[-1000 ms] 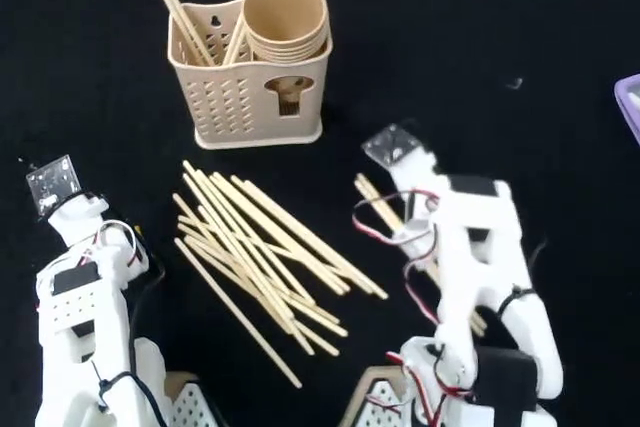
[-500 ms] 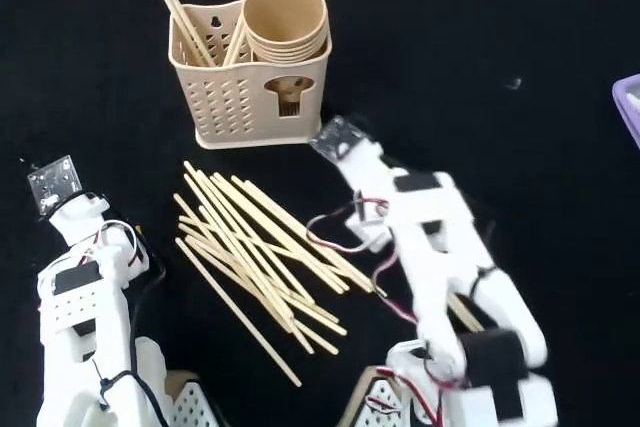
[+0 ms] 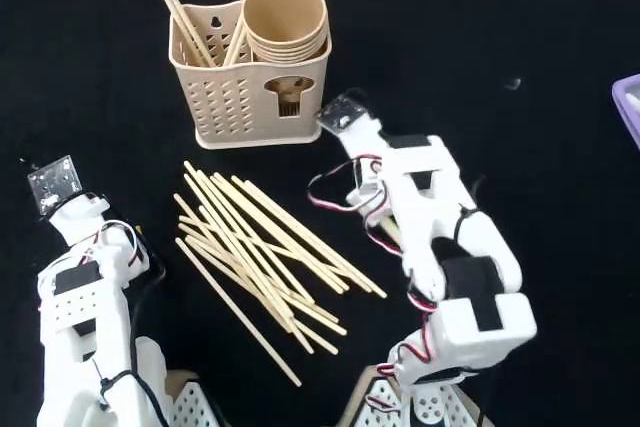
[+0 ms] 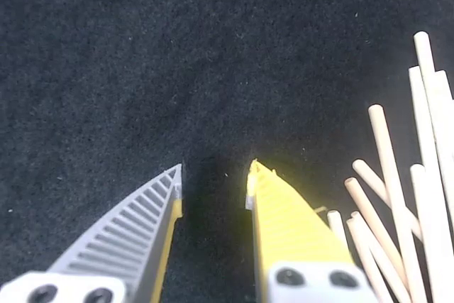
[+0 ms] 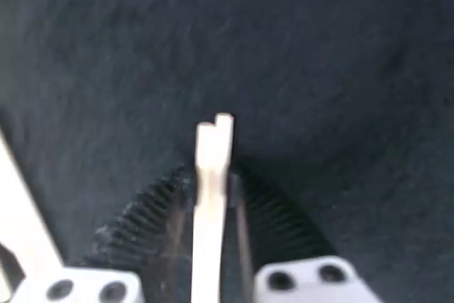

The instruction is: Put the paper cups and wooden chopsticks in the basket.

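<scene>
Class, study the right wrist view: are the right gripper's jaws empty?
No: the right gripper has its jaws closed on two wooden chopsticks, whose ends stick out beyond the tips.

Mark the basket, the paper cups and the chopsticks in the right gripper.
basket [image 3: 225, 102], high view, perforated front wall.
paper cups [image 3: 285, 12], high view, top cup's inner wall.
chopsticks [image 5: 211, 154], right wrist view, shafts below their tips.

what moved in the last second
The right claw, shut on a chopstick pair, swung across the table toward the basket. The left claw, the loose chopstick pile and the paper cups in the basket stayed put.
</scene>
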Tool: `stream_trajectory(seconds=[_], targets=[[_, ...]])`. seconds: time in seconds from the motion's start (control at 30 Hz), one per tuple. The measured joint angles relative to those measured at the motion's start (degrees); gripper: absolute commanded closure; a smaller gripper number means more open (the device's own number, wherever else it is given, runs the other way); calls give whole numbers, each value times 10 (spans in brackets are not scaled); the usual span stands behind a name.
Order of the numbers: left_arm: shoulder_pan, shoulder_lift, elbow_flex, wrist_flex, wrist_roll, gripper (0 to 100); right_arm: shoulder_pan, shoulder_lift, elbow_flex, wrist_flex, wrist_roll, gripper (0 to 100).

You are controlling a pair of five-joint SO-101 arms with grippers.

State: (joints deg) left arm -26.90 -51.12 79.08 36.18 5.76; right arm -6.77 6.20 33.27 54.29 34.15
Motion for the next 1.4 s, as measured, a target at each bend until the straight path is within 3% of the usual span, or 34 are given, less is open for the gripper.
stream_trajectory(seconds=[0.23, 0.53, 0.7, 0.87, 1.1, 1.4], targets=[[0, 0, 0, 0, 0, 848, 9, -180, 8, 108, -8, 987], [0, 0, 0, 0, 0, 848, -29, -505, -90, 146, -143, 987], [0, 0, 0, 0, 0, 848, -119, -556, -196, 45, -241, 987], [0, 0, 0, 0, 0, 848, -201, -544, -239, -143, -327, 987], [0, 0, 0, 0, 0, 848, -263, -425, -246, -398, -344, 987], [0, 0, 0, 0, 0, 848, -272, -232, -289, -472, -344, 987]])
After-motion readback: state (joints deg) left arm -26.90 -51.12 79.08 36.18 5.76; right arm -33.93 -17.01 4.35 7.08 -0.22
